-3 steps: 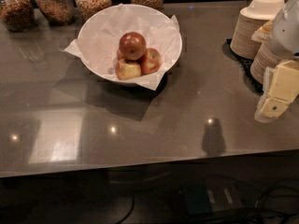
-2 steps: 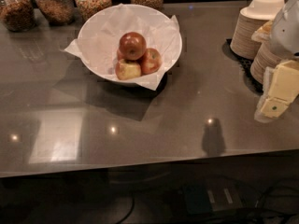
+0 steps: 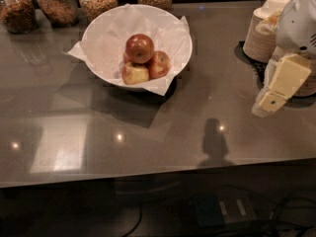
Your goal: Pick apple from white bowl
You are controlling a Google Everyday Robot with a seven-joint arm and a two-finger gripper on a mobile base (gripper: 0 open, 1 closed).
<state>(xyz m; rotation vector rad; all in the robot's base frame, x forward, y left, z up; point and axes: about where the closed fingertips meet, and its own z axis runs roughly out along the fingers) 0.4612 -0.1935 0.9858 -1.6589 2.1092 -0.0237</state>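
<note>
The white bowl (image 3: 168, 27), lined with crinkled white paper, stands at the back centre-left of the grey counter. Three apples are piled in it. The dark red apple (image 3: 139, 48) sits on top. A yellow-patched apple (image 3: 134, 74) lies below it on the left and a lighter red-orange apple (image 3: 159, 64) on the right. My gripper (image 3: 272, 94), with cream-coloured fingers pointing down and left, hangs at the right edge of the view, far to the right of the bowl and above the counter. Nothing shows in it.
Several glass jars (image 3: 58, 3) of nuts and cereal line the back edge. Stacks of small beige paper bowls (image 3: 261, 29) stand at the back right, just behind my arm. The counter's front edge (image 3: 148, 174) runs across the lower view, with cables and a device on the floor below.
</note>
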